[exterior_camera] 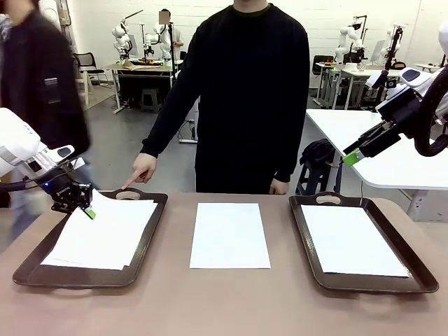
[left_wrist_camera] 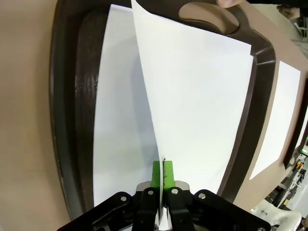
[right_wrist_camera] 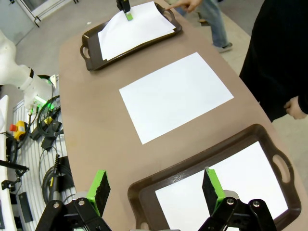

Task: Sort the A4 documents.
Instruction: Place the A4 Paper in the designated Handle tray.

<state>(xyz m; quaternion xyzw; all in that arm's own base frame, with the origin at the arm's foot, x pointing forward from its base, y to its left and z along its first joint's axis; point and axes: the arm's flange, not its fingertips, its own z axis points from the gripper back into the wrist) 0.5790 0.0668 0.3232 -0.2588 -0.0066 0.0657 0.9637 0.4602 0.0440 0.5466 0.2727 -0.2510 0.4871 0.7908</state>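
Between the green pads of the left claw [left_wrist_camera: 162, 168], pressed tight together, sits the edge of one held sheet [left_wrist_camera: 192, 86], which fans out ahead of the claw and over the left tray [left_wrist_camera: 72, 96]. Just under the claw a second sheet [left_wrist_camera: 120, 120] lies flat in that tray; whether more lie below it I cannot tell. Beyond the claw, at the tray's far handle, the person's hand [exterior_camera: 140, 170] points down. Off to the claw's side, on the bare table [exterior_camera: 231, 301] between the trays, the middle sheet [exterior_camera: 229, 234] lies unsorted. Farther that way, the right tray [exterior_camera: 302, 231] holds a single sheet [exterior_camera: 353, 241], and the right claw [right_wrist_camera: 156, 185] hovers well above it, jaws spread wide and holding nothing. I judge the sorting partly done: one document rests in the right tray, at least one in the left, one is gripped over the left tray but not released, and the middle one is untouched. Count: two trays, two claws, at least four A4 documents.
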